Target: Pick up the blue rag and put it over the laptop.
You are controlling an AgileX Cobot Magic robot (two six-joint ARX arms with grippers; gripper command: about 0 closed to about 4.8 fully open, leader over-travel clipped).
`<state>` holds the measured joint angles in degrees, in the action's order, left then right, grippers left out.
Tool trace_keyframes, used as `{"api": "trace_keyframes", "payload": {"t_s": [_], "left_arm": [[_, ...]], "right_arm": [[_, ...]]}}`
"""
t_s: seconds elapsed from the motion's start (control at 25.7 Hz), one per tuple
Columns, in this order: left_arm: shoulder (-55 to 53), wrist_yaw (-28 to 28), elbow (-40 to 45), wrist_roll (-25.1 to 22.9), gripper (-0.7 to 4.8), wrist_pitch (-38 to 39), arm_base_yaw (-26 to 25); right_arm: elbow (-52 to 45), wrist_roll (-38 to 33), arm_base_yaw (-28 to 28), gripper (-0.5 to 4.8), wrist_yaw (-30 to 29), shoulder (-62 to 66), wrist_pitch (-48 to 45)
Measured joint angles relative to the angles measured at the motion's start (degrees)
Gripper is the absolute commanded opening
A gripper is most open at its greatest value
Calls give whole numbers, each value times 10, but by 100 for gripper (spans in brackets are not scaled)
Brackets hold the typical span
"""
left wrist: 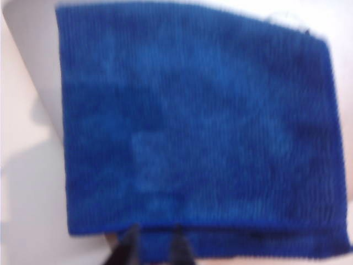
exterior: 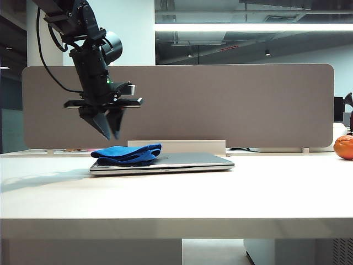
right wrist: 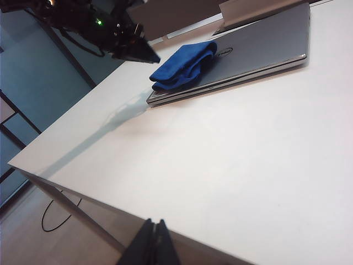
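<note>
A white surface (exterior: 176, 199) fills the lower half of the exterior view, with a grey partition (exterior: 220, 105) standing behind it. Left of centre lies the closed silver laptop (exterior: 187, 162), flat on the surface. The blue rag (exterior: 127, 153) rests folded on the laptop's left end, bunched into soft layers and covering only that part of the lid. The left gripper (exterior: 108, 131) hangs in the upper left of the frame, above the rag and clear of it, pointing down. Its jaws stand nearly together and hold nothing. In the left wrist view the rag (left wrist: 198, 132) fills almost the whole frame, blurred, with a strip of laptop (left wrist: 38, 66) at the left edge and the dark tips of the left gripper (left wrist: 153, 251) at the bottom edge. In the right wrist view the right gripper (right wrist: 153, 243) sits at the bottom centre, beyond the near edge of the surface (right wrist: 220, 165), well apart from everything; its jaws are pressed together and empty. The laptop (right wrist: 259, 49) and rag (right wrist: 185, 65) lie in the upper part of that frame. An orange round object (exterior: 344, 147) sits at the far right of the exterior view.
</note>
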<state>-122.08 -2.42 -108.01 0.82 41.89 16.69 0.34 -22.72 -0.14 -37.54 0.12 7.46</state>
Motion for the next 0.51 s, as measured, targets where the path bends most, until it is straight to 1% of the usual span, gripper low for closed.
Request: {"api": "trace_keyframes", "payload": {"t_s": [0.08, 0.23, 0.31, 0.51], "left_arm": [[3, 0, 0, 0, 11, 18, 0], [20, 0, 0, 0, 11, 31, 0], [29, 0, 0, 0, -6, 31, 0], [52, 0, 0, -1, -6, 46, 0]], "right_arm": [[0, 0, 0, 22, 0, 0, 0], [0, 0, 0, 22, 0, 0, 0], [0, 0, 0, 23, 0, 0, 0], [0, 0, 0, 22, 0, 0, 0]]}}
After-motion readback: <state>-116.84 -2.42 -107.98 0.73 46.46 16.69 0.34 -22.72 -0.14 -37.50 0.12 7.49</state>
